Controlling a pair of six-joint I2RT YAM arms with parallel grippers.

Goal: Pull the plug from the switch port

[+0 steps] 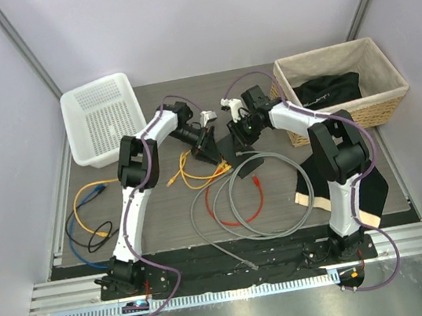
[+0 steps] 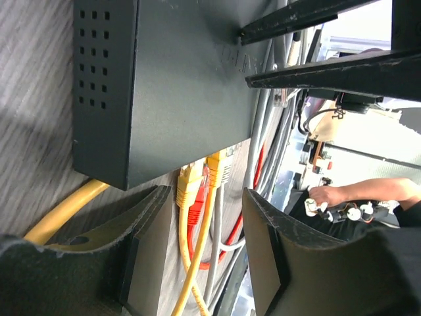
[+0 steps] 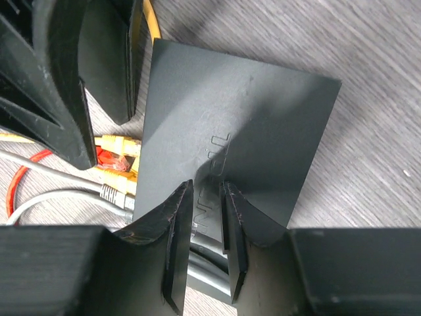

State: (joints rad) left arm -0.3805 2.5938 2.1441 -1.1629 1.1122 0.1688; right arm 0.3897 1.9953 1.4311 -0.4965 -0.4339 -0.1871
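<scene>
The switch (image 2: 164,85), a flat matte-black box (image 3: 230,125), lies on the table between both grippers (image 1: 224,150). Along one edge sit a yellow plug (image 2: 187,187), a red plug (image 2: 196,209), a second yellow plug (image 2: 216,164) and a grey plug (image 3: 115,194). My left gripper (image 2: 204,230) is open, its fingers standing on either side of the plugs' cables without touching them. My right gripper (image 3: 205,220) reaches over the opposite edge, its fingertips (image 3: 177,210) resting on the switch's top a narrow gap apart, with nothing between them.
Loose grey, red and yellow cables (image 1: 237,198) loop on the table in front of the switch. More cables (image 1: 89,220) lie at the left. A white plastic basket (image 1: 102,119) stands back left, a wicker basket (image 1: 381,101) back right. A black-and-cream cloth (image 1: 375,189) lies by the right arm.
</scene>
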